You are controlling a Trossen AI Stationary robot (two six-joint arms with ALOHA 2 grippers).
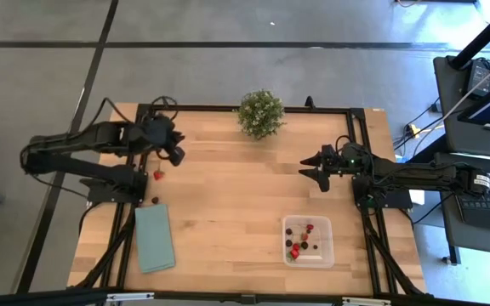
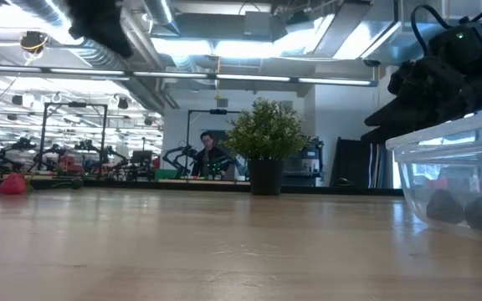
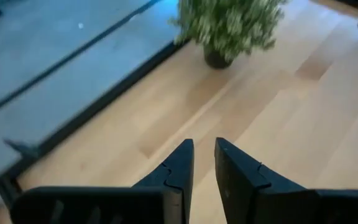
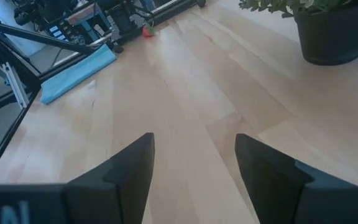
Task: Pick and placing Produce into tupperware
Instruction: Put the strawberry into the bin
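The clear tupperware (image 1: pixel 307 240) stands near the table's front right and holds several red and dark pieces of produce (image 1: pixel 296 249). One red berry (image 1: pixel 158 175) and one dark berry (image 1: pixel 154 201) lie on the wood at the left. My left gripper (image 1: pixel 179 157) hangs above the table just beyond the red berry, raised and tilted down toward the plant; its fingers (image 3: pixel 182 162) are shut with nothing between them. My right gripper (image 1: pixel 306 168) waits at mid-right, open and empty (image 4: pixel 194 140), pointing toward the table's left.
A bushy potted plant (image 1: pixel 260 113) stands at the far edge, middle. A flat teal cloth (image 1: pixel 154 238) lies at the front left. A black frame runs round the table. Bare wood stretches between the two grippers.
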